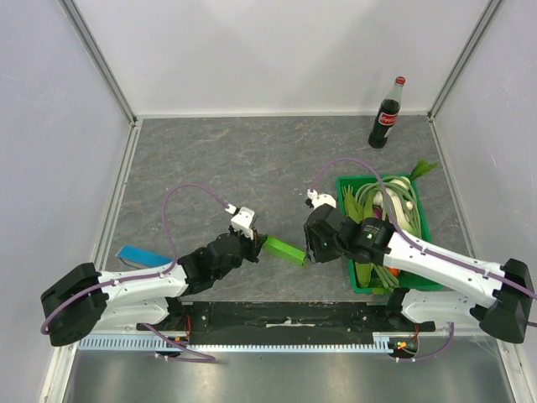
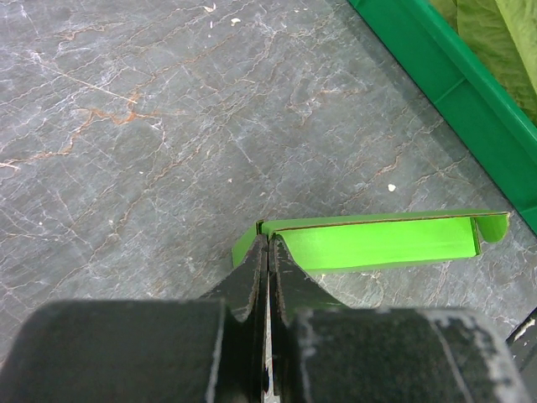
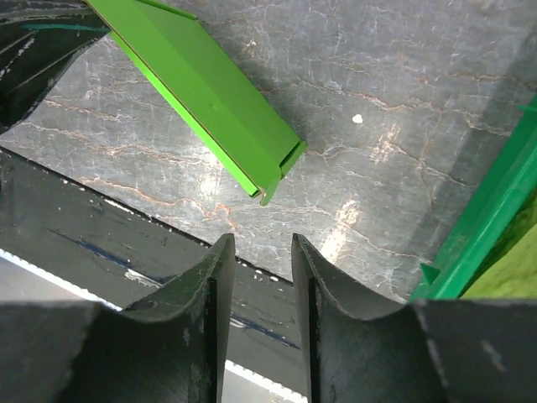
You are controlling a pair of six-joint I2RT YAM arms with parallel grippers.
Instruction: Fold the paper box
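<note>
Paper box (image 1: 283,249) looks folded to a sleeve, end flaps untucked; L gripper (image 2: 268,245) pinches one end, R gripper (image 3: 260,248) half-open, empty.

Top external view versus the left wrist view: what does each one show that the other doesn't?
Only the top view shows the dark glass cola bottle with a red cap, the small blue rectangular block and the long white right arm. Only the left wrist view shows, close up, the left gripper, its black fingers shut on the near edge of the lime-green paper box, creases visible. Both show that box, the dark-green plastic crate and the grey stone-patterned table.
</note>
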